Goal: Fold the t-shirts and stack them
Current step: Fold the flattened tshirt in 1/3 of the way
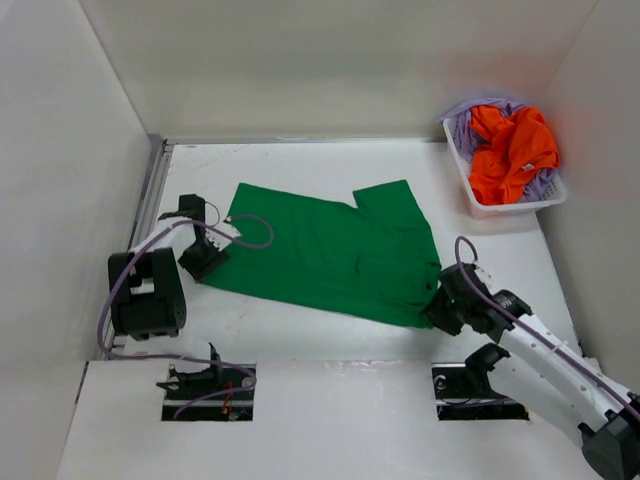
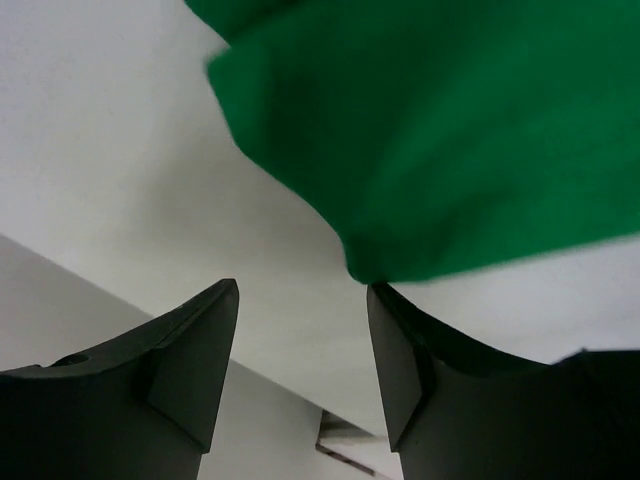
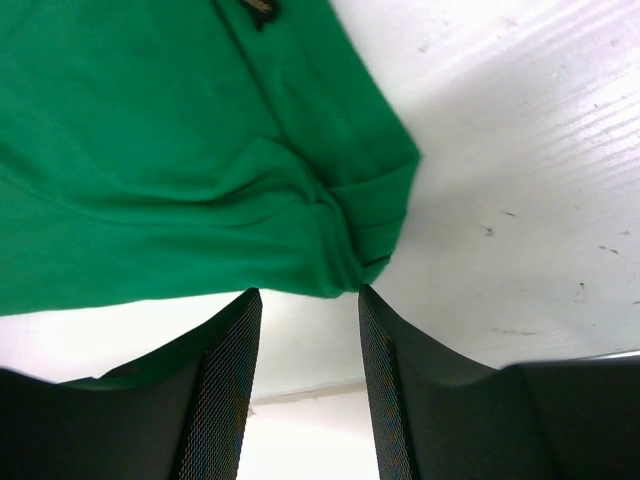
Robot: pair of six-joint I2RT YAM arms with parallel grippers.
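The green t-shirt [image 1: 335,250] lies spread on the tabletop [image 1: 300,170] at the centre of the top view, looking folded once at most, with a sleeve jutting at its upper right. The orange t-shirt [image 1: 510,150] and the lavender t-shirt [image 1: 465,125] sit crumpled in the basket [image 1: 520,205] at the upper right, so most of the task seems left and no stack exists. The left end effector [image 2: 300,290] stands parted at the shirt's left edge, gripping nothing. The right end effector [image 3: 310,292] is likewise parted and empty at its lower right corner.
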